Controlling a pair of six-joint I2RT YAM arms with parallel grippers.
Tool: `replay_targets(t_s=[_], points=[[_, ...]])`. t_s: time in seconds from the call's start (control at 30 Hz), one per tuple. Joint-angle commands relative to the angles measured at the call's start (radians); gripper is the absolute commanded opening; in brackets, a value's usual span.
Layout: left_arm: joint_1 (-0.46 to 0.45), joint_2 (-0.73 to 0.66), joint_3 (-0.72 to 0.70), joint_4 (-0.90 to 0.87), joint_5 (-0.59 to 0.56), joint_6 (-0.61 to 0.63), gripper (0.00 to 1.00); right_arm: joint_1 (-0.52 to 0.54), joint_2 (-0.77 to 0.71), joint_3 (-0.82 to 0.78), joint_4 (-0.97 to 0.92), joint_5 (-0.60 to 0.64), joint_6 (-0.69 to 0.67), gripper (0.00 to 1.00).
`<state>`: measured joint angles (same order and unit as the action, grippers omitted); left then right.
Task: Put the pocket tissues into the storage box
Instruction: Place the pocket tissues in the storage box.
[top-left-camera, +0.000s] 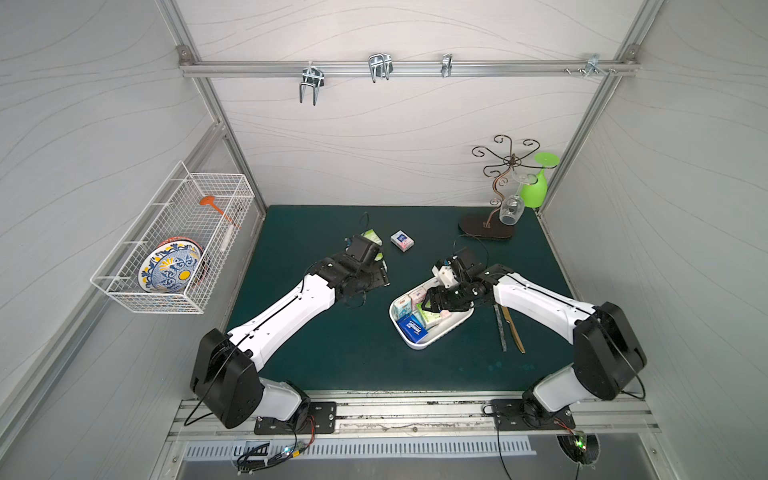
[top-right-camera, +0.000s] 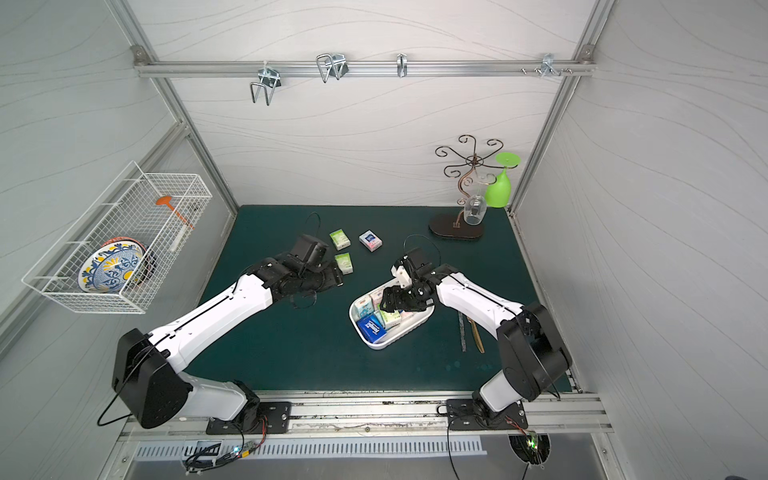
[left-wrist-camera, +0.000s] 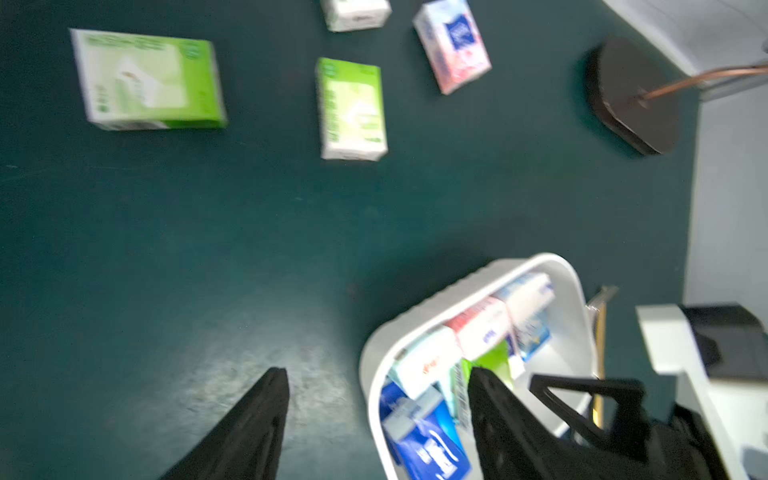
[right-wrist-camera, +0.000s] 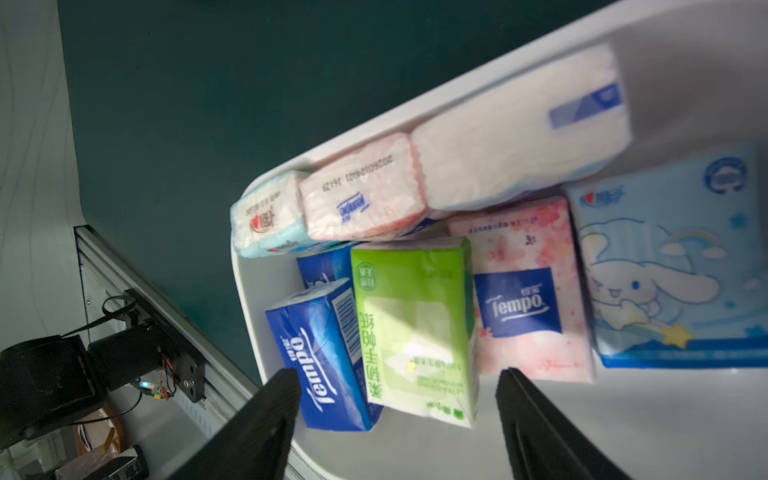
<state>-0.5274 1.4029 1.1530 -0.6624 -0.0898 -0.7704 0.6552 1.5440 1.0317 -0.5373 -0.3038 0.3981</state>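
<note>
**Box part-filled, packets loose on the mat**

The right gripper (right-wrist-camera: 397, 374) hangs over the box (top-left-camera: 446, 330), jaws spread and holding nothing. A green packet (right-wrist-camera: 411, 328) lies in the box below them among blue, pink and light-blue ones. The left gripper (left-wrist-camera: 378, 374) is spread too, empty, above the mat (top-right-camera: 291, 353) beside the box. Farther back lie a pink packet (top-right-camera: 370, 241) and green ones (top-right-camera: 344, 263) — outside the box.

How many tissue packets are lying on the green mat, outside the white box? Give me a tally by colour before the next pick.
Light green soft tissue packets: 3
Pink-and-white soft tissue packet with dark blue label: 1
Total on the dark green mat, counted in the left wrist view: 4
</note>
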Motion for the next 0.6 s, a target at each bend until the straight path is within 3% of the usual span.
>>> replay_targets(t_s=[0.0, 0.27, 0.57], points=[[0.066, -0.023, -0.001, -0.026, 0.006, 0.106, 0.73, 0.029, 0.029, 0.040, 0.011, -0.022, 0.012, 0.80], [0.224, 0.007, -0.032, 0.038, 0.035, 0.154, 0.73, 0.068, 0.086, 0.078, -0.001, -0.031, 0.004, 0.81], [0.349, 0.165, 0.029, 0.064, 0.065, 0.163, 0.74, 0.085, 0.056, 0.114, -0.083, 0.037, -0.043, 0.82]])
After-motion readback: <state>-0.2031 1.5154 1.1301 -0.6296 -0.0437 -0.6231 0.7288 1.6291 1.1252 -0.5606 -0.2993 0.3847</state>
